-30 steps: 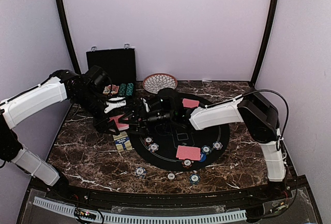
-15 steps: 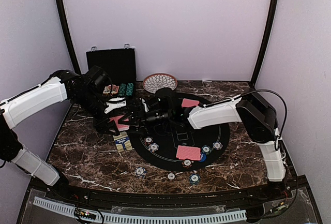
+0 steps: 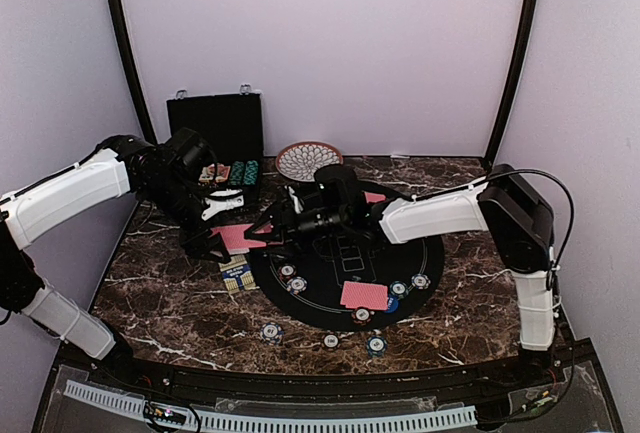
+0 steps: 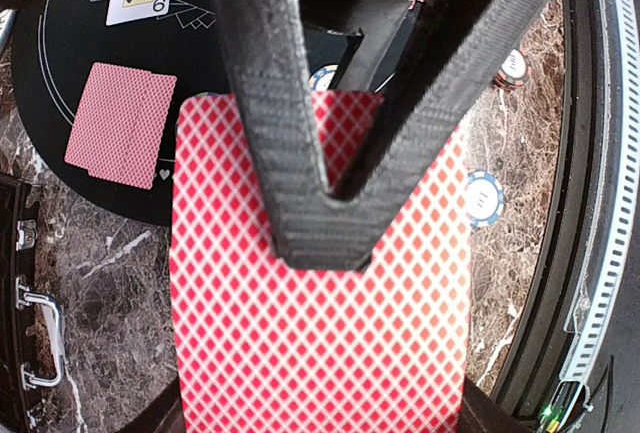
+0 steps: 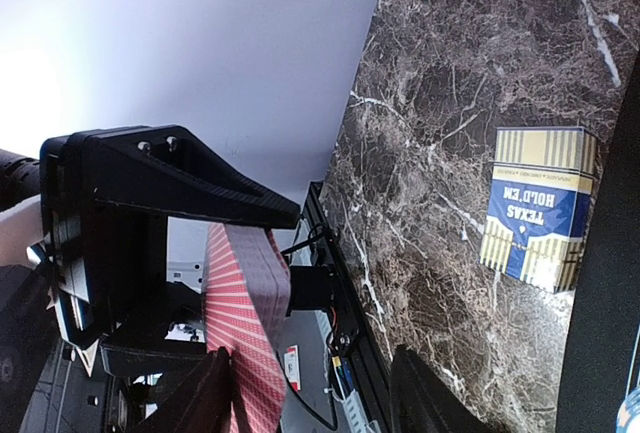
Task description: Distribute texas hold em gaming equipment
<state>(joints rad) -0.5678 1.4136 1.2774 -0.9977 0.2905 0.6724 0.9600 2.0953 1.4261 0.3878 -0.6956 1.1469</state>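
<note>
Left gripper (image 4: 320,238) clamped on red-backed deck (image 4: 320,353), deck held clear above marble table (image 3: 160,283). Right gripper (image 5: 310,403) seen parted just beside it, deck edge between its fingers; contact not discernible. Card box (image 5: 540,203) laid flat below both grippers. Dealt cards (image 3: 363,295) and poker chips (image 3: 297,284) spread beyond right gripper on black mat (image 3: 420,253).

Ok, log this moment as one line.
left gripper: shut on red-backed deck | right gripper: open, at the deck | dealt: card pile, chips on black mat
</note>
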